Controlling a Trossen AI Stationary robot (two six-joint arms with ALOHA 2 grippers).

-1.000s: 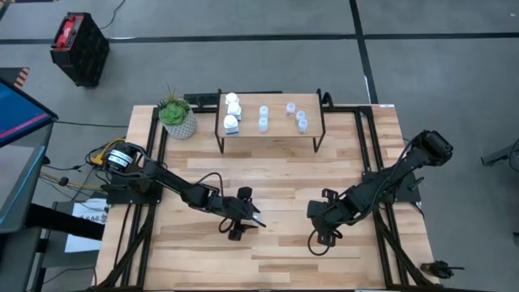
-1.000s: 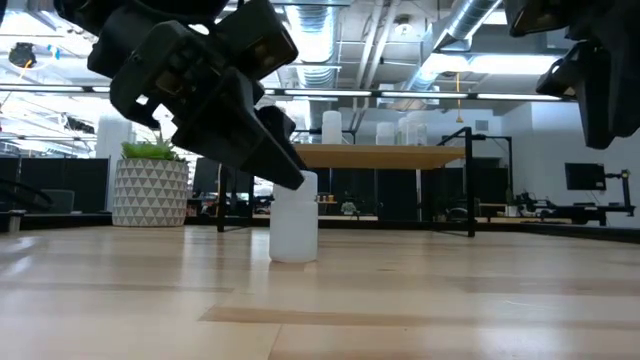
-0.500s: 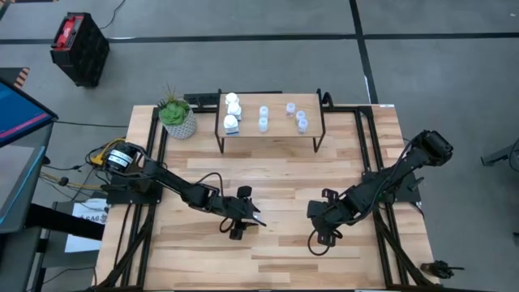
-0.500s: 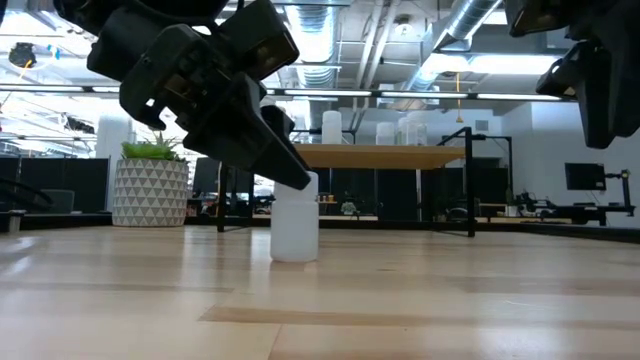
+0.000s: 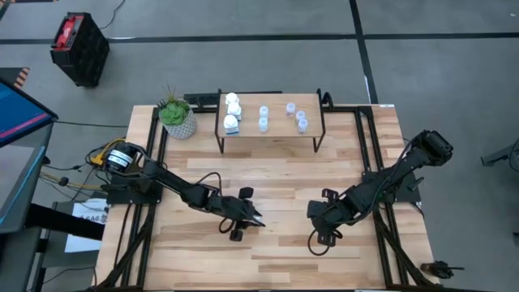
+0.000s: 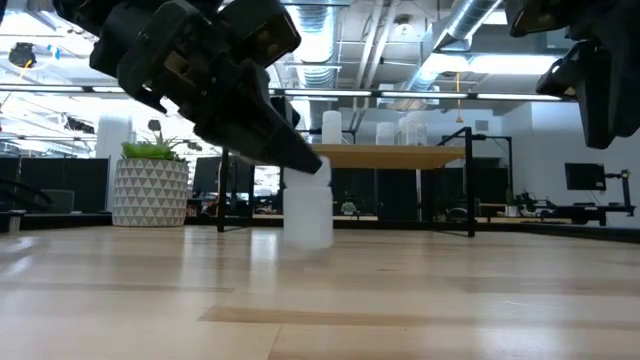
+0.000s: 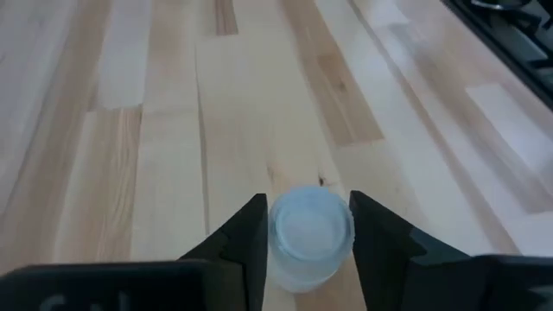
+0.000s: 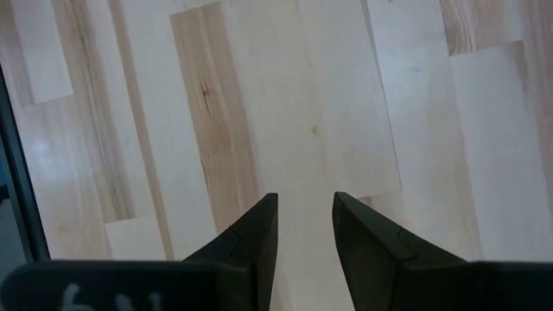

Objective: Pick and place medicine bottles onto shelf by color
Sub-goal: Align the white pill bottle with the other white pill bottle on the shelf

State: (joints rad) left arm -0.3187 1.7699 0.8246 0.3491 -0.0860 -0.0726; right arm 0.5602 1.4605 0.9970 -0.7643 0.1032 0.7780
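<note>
Left gripper (image 7: 308,238) clamped on a pale bottle (image 7: 310,239), just clear of the table (image 7: 155,130) near its middle front, well short of the shelf (image 5: 272,130). Right gripper (image 8: 305,226) idle, fingers apart, empty. Risk: slip likely if swung fast

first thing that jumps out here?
The left gripper, mid-table, is clamped on a pale bottle that hangs just off the tabletop in the low view. Next, the small shelf at the far edge: white bottles at its left end, pale ones to their right. The right gripper hangs empty over bare wood.
</note>
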